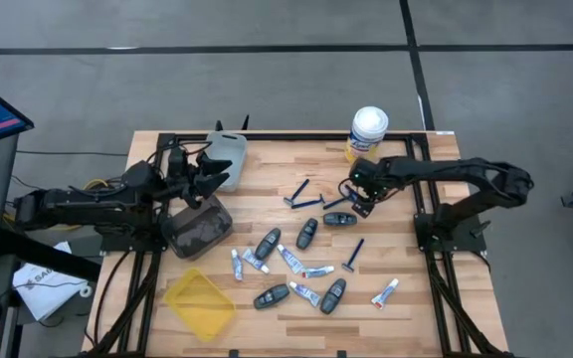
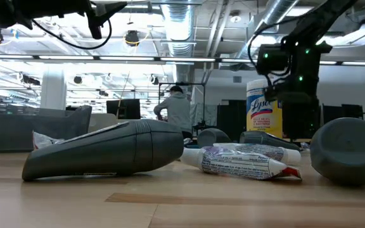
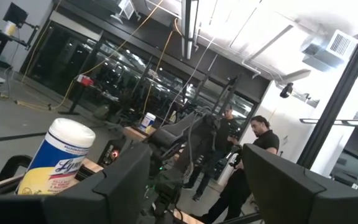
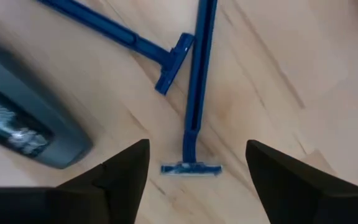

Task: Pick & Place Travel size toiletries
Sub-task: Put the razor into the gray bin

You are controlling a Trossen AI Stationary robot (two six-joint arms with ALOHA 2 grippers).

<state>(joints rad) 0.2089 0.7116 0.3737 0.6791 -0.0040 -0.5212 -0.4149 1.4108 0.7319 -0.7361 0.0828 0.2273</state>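
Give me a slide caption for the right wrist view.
Open right gripper poised over two blue razors on the wooden table, beside a dark grey toiletry bottle.

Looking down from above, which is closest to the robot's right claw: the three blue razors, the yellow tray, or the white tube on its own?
From the right gripper:
1. Three slim blue plastic razors, just beside it toward the table's middle.
2. Lone white tube, by the near edge.
3. Flat yellow plastic tray, far across at the left near corner.

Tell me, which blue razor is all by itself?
The blue razor lying nearer the table's front edge, among the tubes. The other three razors lie close together by the right gripper.
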